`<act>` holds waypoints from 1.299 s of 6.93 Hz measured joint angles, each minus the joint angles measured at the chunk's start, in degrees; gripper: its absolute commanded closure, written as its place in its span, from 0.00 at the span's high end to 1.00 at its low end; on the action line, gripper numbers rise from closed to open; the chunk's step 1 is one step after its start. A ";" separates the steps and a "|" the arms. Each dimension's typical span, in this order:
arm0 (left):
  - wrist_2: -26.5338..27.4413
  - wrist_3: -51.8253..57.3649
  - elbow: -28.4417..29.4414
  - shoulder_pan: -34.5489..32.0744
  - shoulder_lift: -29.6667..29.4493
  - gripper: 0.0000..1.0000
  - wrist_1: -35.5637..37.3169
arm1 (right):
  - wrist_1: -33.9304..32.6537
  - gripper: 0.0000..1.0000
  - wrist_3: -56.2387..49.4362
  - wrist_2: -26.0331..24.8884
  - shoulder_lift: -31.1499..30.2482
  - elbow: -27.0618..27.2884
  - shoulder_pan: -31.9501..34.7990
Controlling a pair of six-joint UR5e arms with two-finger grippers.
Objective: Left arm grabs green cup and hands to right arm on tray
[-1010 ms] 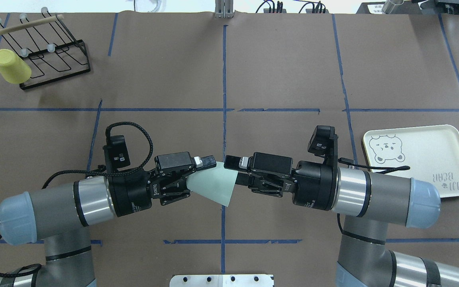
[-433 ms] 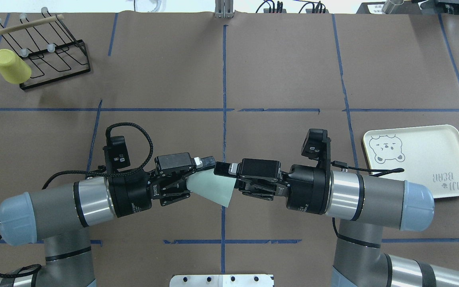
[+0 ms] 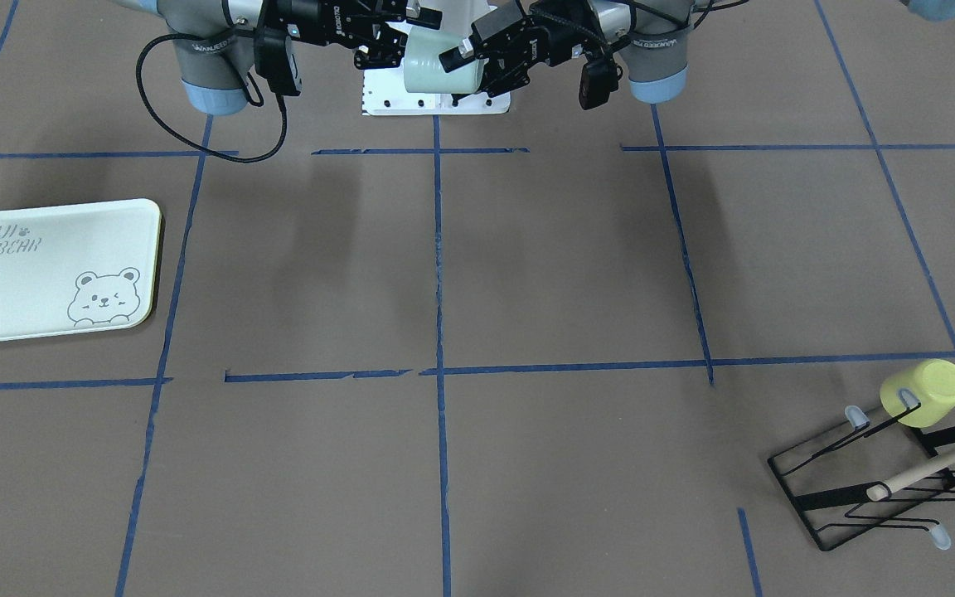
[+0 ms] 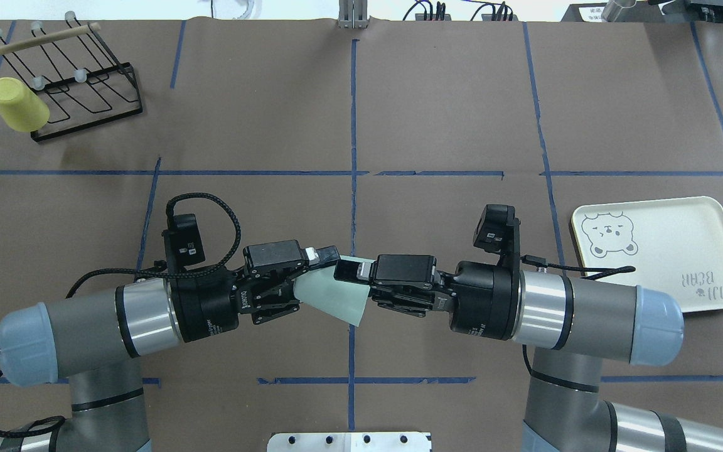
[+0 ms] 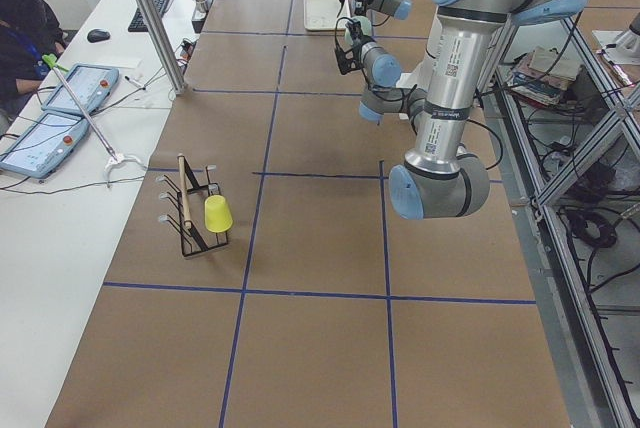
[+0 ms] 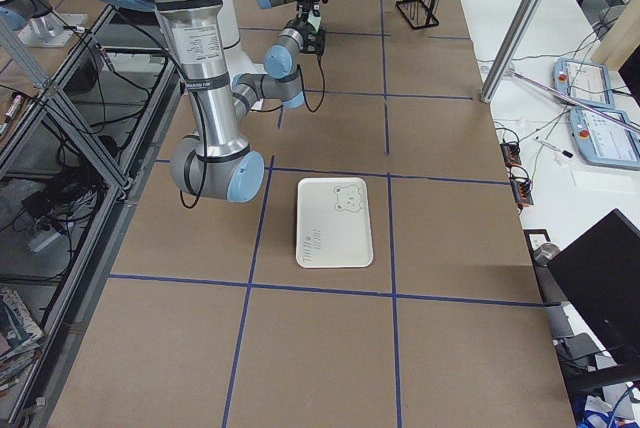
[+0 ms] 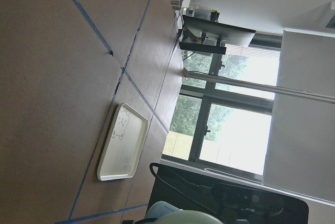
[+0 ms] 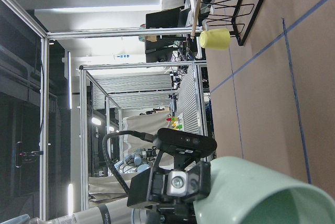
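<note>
Right tool (image 4: 350,276) advanced farther over green cup (image 4: 331,295).

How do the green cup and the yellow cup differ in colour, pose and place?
The green cup is pale mint; the yellow cup is yellow-green. The green cup is sideways in the air, its base in the left gripper; the yellow cup hangs tilted over a prong of the black rack. Both are plain, tapered, handleless.
</note>
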 measured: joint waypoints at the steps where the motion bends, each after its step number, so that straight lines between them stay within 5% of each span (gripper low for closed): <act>1: 0.00 -0.04 -0.02 0.00 -0.02 0.47 0.00 | -0.01 0.47 -0.01 0.00 0.00 -0.07 -0.01; 3: 0.00 -0.12 -0.17 0.00 -0.08 0.47 0.00 | -0.14 0.46 -0.06 0.00 -0.05 -0.17 -0.02; 6: 0.00 -0.15 -0.18 0.00 -0.09 0.47 0.00 | -0.31 0.22 -0.09 0.00 -0.08 -0.24 -0.07; 9: 0.00 -0.16 -0.18 0.00 -0.15 0.52 -0.01 | -0.38 0.13 -0.18 0.00 -0.08 -0.25 -0.10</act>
